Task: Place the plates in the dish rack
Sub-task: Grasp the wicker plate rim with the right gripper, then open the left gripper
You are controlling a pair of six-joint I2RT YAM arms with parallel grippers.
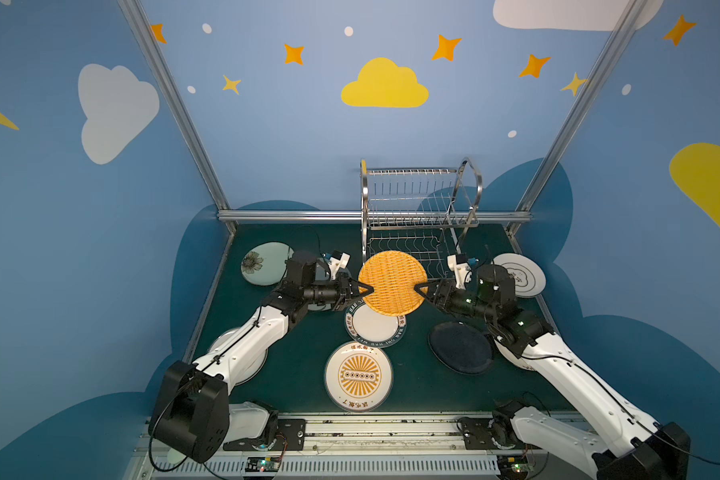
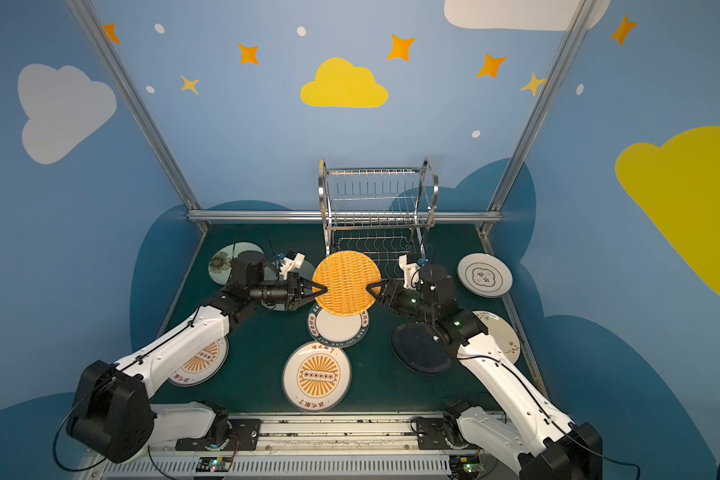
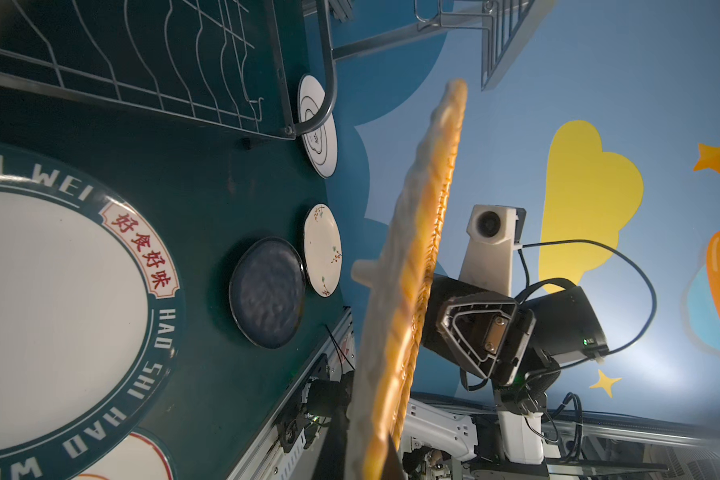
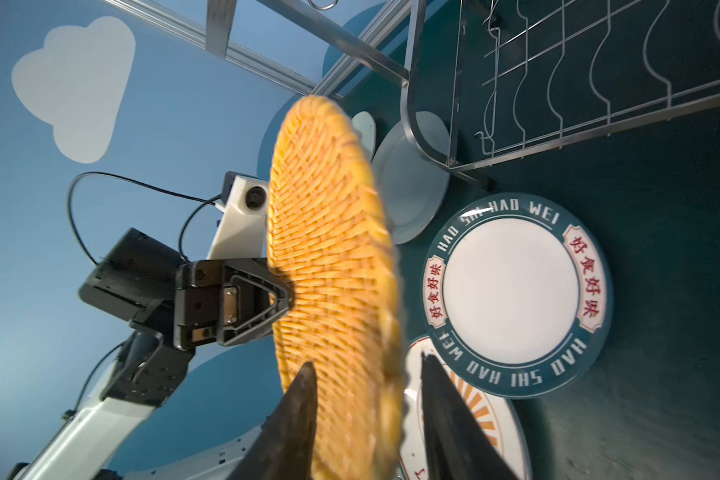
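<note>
Dish rack [image 1: 408, 195]: upright. Orange woven plate [image 1: 392, 283]: raised, just before the rack's lower shelf. Left gripper [image 1: 368, 289]: clamped on plate rim. Right gripper [image 1: 420, 287]: narrowed, straddling the opposite rim, one finger [image 4: 445, 415] clear of it.

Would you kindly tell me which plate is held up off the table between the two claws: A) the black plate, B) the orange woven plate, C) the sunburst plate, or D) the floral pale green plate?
B: the orange woven plate is raised in front of the dish rack, the left claw shut on one edge, the right claw straddling the opposite edge.
</note>
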